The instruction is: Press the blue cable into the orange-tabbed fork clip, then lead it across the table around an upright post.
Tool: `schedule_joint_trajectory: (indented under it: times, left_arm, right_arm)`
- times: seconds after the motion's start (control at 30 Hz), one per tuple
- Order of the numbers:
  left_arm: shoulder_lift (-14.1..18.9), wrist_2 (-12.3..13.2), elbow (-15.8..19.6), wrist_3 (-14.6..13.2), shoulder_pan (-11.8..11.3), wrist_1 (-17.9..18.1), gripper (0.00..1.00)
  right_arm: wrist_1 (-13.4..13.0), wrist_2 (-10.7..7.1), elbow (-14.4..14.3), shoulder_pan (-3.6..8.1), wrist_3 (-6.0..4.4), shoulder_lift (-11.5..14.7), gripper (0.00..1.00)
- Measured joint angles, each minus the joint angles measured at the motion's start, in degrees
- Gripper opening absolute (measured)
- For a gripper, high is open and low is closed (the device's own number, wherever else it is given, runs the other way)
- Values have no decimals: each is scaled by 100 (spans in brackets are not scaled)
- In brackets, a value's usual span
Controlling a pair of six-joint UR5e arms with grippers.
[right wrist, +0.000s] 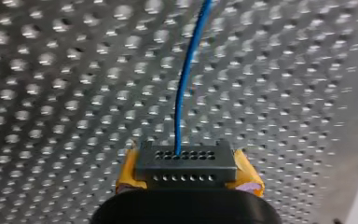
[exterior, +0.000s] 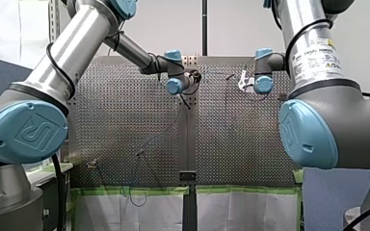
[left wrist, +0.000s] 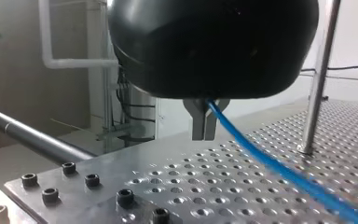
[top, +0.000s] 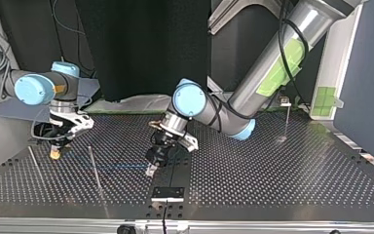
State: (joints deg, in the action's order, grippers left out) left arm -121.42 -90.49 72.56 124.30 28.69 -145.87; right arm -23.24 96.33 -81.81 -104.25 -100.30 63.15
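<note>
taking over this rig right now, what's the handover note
Left gripper: metal fingers shut on the blue cable, low over the perforated table.
Right gripper: fingers apart at the cable's other end.
The cable is strung between the two grippers, passing a thin upright post; I cannot tell whether it wraps it.
The orange-tabbed fork clip is not made out in any view, so clipping is unconfirmed.
Left to do: check the clip, then lead the cable around a post.
</note>
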Motion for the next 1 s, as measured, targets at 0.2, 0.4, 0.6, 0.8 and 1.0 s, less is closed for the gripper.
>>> schedule_joint_trajectory:
  times: [0.2, 0.4, 0.6, 0.8, 1.0]
  left_arm:
    - [-185, -187, -58, -301, 59, -290, 0]
    - [-281, -519, -293, -648, 146, -636, 0]
    - [-286, -822, -454, -952, 214, -942, 0]
    - [-286, -1102, -479, -1244, 240, -1236, 32]
    - [-282, -1090, -481, -1531, 247, -1538, 44]
  right_arm:
    - [-12, -13, -27, -20, 0, -57, 0]
    - [-22, -18, -66, -34, 18, -166, 0]
    - [-182, -29, -253, -44, -1, -292, 0]
    - [-404, -52, -412, -48, -23, -377, 0]
    - [-492, -68, -514, -55, -13, -503, 0]
